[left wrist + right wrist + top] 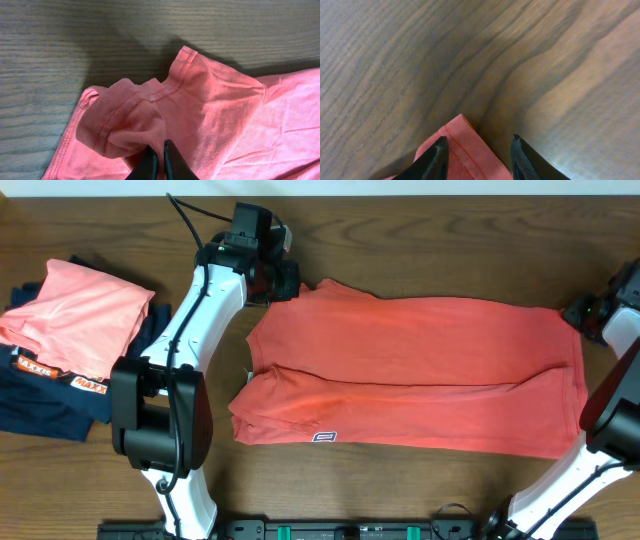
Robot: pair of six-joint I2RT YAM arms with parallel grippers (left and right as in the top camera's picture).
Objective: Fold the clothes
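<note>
The coral-red t-shirt lies spread across the middle of the table, back side up, with its small white hem patch at the front left. My left gripper is at the shirt's back left corner, shut on a bunched fold of its fabric; the jaws show at the bottom of the left wrist view. My right gripper is at the shirt's back right corner. Its jaws are open, with a hemmed shirt corner lying between them on the wood.
A paler salmon-pink folded garment lies on navy garments with orange-white print at the far left. Bare wooden table runs behind the shirt. The arm bases stand at the front edge.
</note>
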